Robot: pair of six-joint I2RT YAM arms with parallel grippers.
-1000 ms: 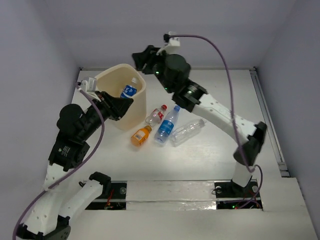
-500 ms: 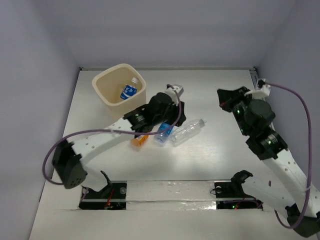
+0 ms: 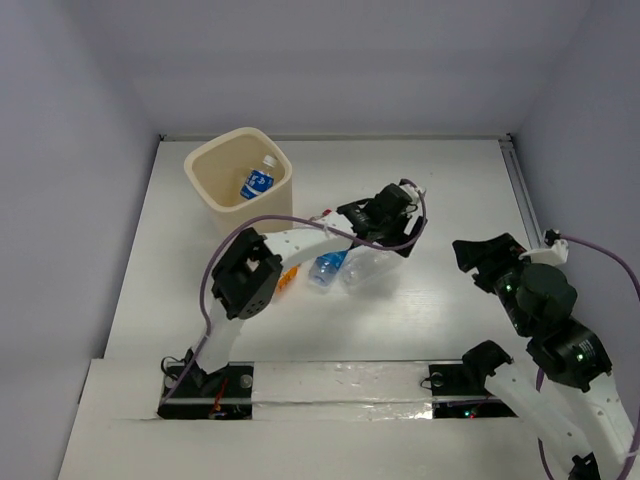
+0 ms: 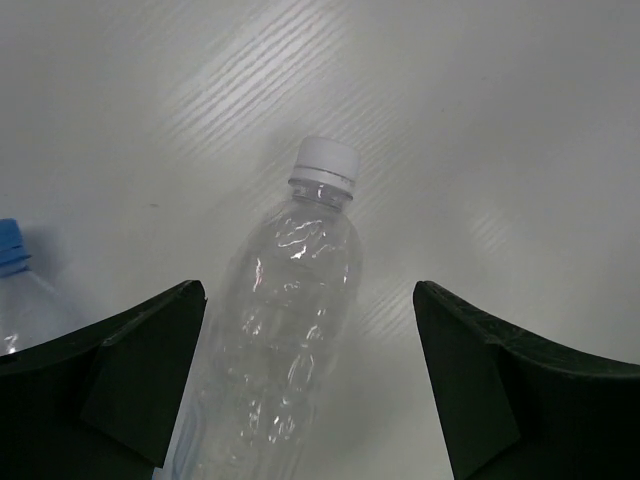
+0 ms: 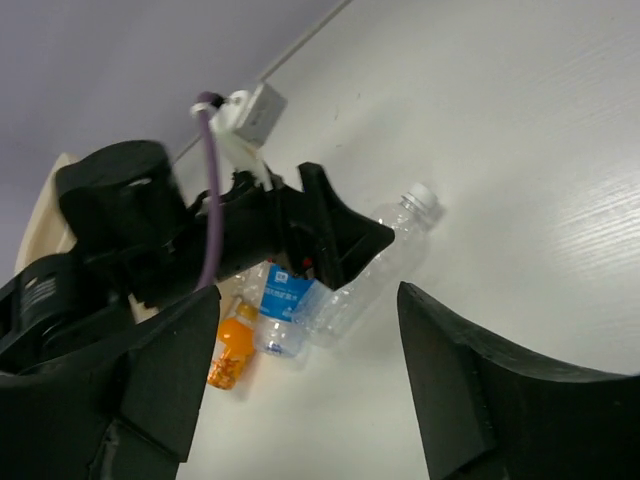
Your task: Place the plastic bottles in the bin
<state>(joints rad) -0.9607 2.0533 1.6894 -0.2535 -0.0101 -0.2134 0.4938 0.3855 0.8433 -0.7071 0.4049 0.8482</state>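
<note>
The cream bin [image 3: 213,187] stands at the back left with one blue-labelled bottle [image 3: 258,181] inside. Four plastic bottles lie mid-table: an orange one [image 3: 288,276], a blue-labelled one [image 3: 325,268], a red-capped one and a clear one [image 3: 372,266]. My left gripper [image 3: 378,228] hovers open over the clear bottle [image 4: 300,300]. In the left wrist view its white-capped neck lies between the spread fingers [image 4: 120,370], untouched. My right gripper [image 3: 482,258] hangs open and empty at the right. It faces the left gripper [image 5: 330,235] and the clear bottle [image 5: 385,262].
The left arm's white links [image 3: 290,240] stretch across the table and cover part of the bottle group. A blue cap [image 4: 10,245] shows at the left edge of the left wrist view. Grey walls close in the back and both sides.
The left arm swung from the bin's side out over the bottles, and its gripper opened. The right arm pulled back from above the bin to the near right, and its gripper opened.
</note>
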